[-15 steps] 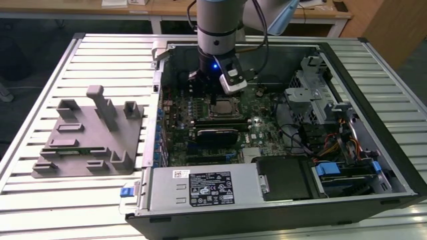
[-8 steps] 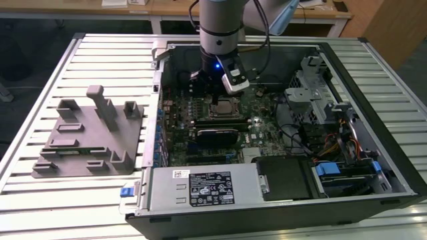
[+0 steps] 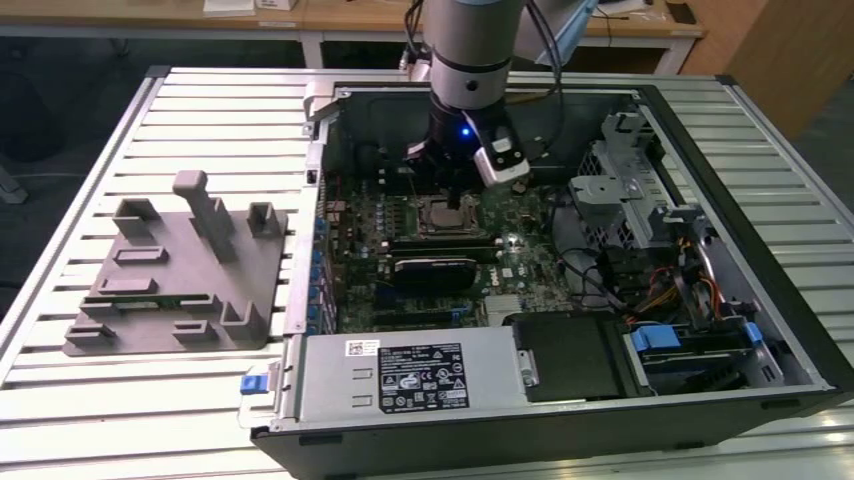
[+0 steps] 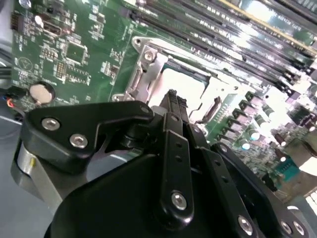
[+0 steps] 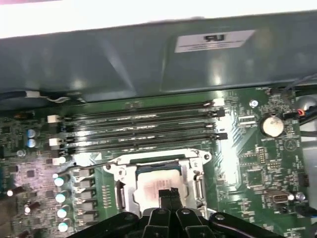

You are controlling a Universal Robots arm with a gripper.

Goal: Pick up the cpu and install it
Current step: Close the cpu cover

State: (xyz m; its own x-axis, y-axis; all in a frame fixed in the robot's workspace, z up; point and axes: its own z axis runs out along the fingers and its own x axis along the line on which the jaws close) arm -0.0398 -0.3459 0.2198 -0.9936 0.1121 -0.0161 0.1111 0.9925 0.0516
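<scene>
Plainly, the open computer case [image 3: 790, 300] held the green motherboard [image 5: 247, 168]; over it the claw [image 5: 168, 194] hung clenched on nothing, tips just above the socket [image 5: 120, 172], where the cpu [image 5: 148, 185] lay seated. Pressing down on a slightly crooked chip would likely bend the socket's contacts.

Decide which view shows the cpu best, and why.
The first wrist view: the cpu lies face-on in its socket, the claw hiding one edge. The second wrist view shows it slanted and glary; the exterior view, distant, under the arm.
</scene>
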